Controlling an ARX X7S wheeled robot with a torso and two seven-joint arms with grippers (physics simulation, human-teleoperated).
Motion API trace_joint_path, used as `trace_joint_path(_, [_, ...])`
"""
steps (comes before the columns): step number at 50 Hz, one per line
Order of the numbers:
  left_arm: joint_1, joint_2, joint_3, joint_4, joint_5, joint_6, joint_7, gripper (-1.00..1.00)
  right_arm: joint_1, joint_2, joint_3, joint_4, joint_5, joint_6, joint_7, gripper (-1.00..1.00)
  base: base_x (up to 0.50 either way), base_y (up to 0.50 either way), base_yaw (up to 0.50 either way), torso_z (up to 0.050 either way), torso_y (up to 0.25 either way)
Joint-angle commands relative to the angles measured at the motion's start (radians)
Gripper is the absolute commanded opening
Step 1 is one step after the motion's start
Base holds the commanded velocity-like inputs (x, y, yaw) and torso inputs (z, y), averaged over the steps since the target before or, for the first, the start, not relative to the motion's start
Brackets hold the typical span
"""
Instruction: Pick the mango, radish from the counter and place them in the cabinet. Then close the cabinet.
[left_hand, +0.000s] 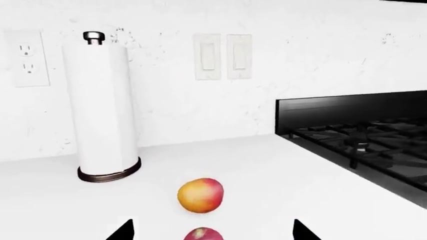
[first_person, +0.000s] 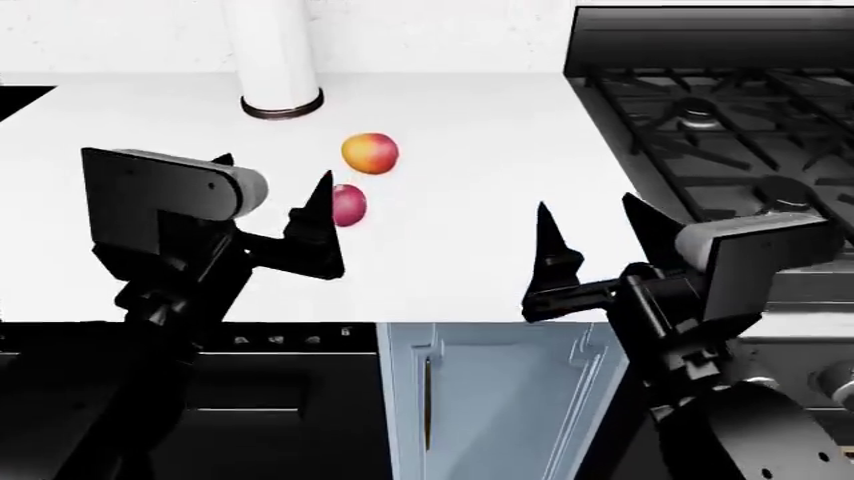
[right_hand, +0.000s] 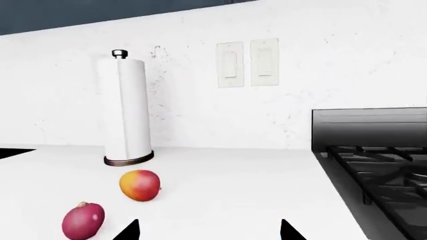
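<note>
Lying mid-desk, the radish is set just short of the mango, toward the front edge. Left gripper and right gripper are held released, jaws spread, grasping nothing.

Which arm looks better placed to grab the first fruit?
The left. Its open left gripper is right by the radish, mango just beyond; the right gripper hangs farther off.
</note>
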Motion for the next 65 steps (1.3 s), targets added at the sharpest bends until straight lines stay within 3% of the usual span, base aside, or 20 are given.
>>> trace_joint_path(1, [-0.157,-0.033,-0.082,0.105,-0.102,-0.247,0.040,1.00,0.153,0.041,0.055,-0.106,0.123,0.178,0.009,1.00,0.25,0.06,0.00,0.000,0.000])
trace_joint_path(6, [-0.202,-0.060,-0.104,0.102,-0.163,-0.275,0.006,1.00,0.217,0.059,0.072,-0.122,0.161,0.239,0.017,1.00,0.29,0.21,0.00,0.000,0.000])
trace_joint_path(16, [-0.246,-0.134,-0.144,0.064,-0.422,-0.272,-0.185,1.00,0.293,0.073,0.108,-0.138,0.227,0.310,0.023,1.00,0.34,0.39,0.00,0.000,0.000])
trace_joint_path(29, [-0.310,-0.163,-0.152,0.011,-0.569,-0.269,-0.312,1.00,0.374,0.086,0.175,-0.127,0.301,0.390,0.042,1.00,0.29,-0.03,0.00,0.000,0.001])
trace_joint_path(36, [-0.305,-0.202,-0.104,0.034,-0.573,-0.191,-0.299,1.00,0.417,0.091,0.195,-0.117,0.336,0.434,0.055,1.00,0.00,0.00,0.00,0.000,0.000])
trace_joint_path(52, [-0.383,-0.214,-0.113,0.014,-0.680,-0.263,-0.368,1.00,0.479,0.115,0.186,-0.079,0.385,0.507,0.066,1.00,0.19,0.00,0.00,0.000,0.000])
trace_joint_path(57, [-0.393,-0.229,-0.104,0.010,-0.689,-0.212,-0.374,1.00,0.488,0.115,0.203,-0.086,0.408,0.529,0.078,1.00,0.11,0.00,0.00,0.000,0.000])
trace_joint_path(65, [-0.387,-0.259,-0.094,0.036,-0.707,-0.175,-0.361,1.00,0.502,0.119,0.206,-0.091,0.431,0.549,0.091,1.00,0.00,0.00,0.00,0.047,0.023])
